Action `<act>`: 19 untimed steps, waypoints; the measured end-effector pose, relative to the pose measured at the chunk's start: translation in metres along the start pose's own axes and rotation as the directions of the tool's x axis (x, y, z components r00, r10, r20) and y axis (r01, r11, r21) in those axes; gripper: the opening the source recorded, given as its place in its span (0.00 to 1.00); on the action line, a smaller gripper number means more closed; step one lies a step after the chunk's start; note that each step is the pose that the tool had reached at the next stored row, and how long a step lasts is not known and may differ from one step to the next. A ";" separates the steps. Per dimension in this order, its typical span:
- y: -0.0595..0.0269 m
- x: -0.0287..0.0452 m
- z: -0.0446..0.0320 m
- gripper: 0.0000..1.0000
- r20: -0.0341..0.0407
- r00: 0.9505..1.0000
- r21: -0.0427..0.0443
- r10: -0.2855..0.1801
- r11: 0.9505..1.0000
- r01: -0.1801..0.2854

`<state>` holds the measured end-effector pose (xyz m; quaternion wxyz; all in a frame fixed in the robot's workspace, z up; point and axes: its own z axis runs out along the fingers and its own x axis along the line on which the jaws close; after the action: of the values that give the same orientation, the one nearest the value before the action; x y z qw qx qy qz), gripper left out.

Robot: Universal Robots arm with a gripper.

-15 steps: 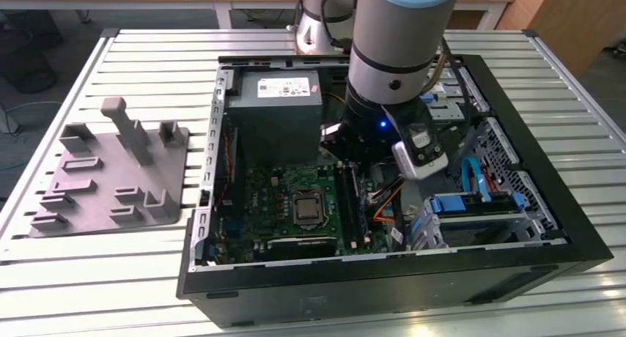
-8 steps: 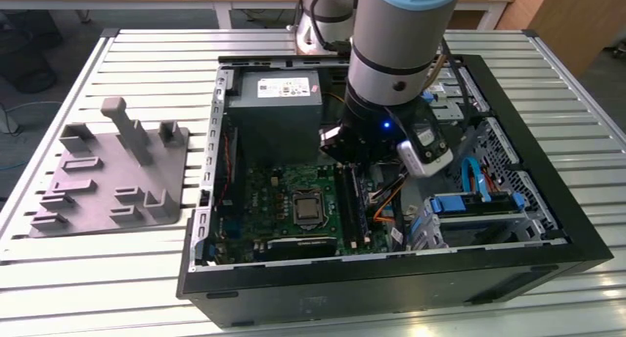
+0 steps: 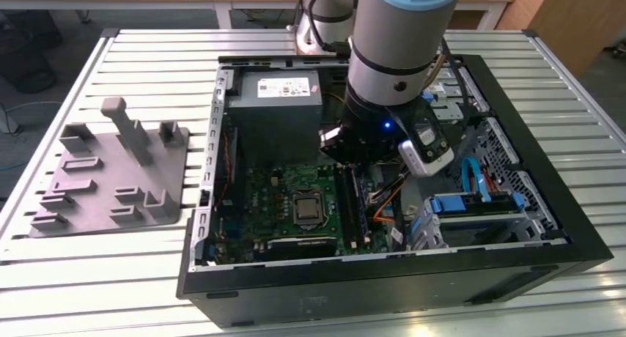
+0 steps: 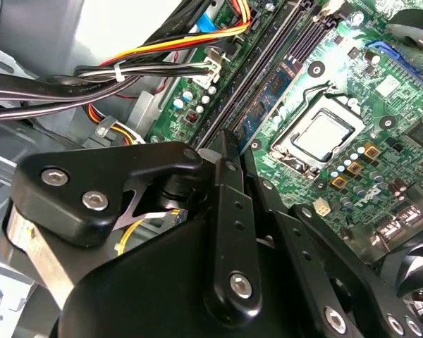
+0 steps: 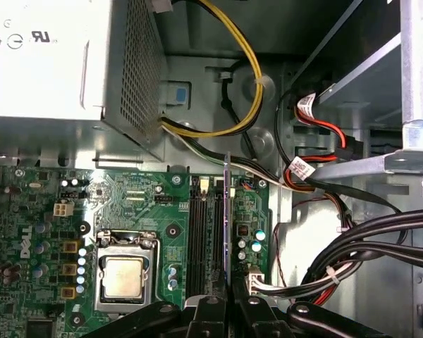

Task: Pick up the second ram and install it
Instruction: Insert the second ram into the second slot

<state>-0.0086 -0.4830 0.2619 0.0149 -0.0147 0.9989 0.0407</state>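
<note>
Gripping second ram (image 5: 228,218), end effector (image 5: 229,299), over slots (image 5: 206,232)

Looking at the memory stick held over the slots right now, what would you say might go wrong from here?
Misalignment: the second ram stands on edge in the gripper over the black memory slots; slightly off, it may jam or bend.

Snagging: the cable bundle runs right beside the slots and could catch the gripper.

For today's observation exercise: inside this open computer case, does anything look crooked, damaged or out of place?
Nothing stands out. The ram stands upright on edge over the memory slots, in line with them, with the gripper at its middle. The motherboard and cables look undamaged.
</note>
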 end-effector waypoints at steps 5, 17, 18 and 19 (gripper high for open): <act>-0.0002 0.0029 0.0002 0.14 0.000 1.000 0.001 0.000 1.000 0.000; -0.0017 0.0065 0.0031 0.14 0.000 1.000 0.002 0.000 1.000 0.000; -0.0018 0.0067 0.0034 0.14 0.000 1.000 0.002 0.000 1.000 0.000; -0.0019 0.0068 0.0038 0.14 0.000 1.000 0.002 0.000 1.000 0.000</act>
<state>-0.0153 -0.4848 0.2578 0.0149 -0.0147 0.9990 0.0398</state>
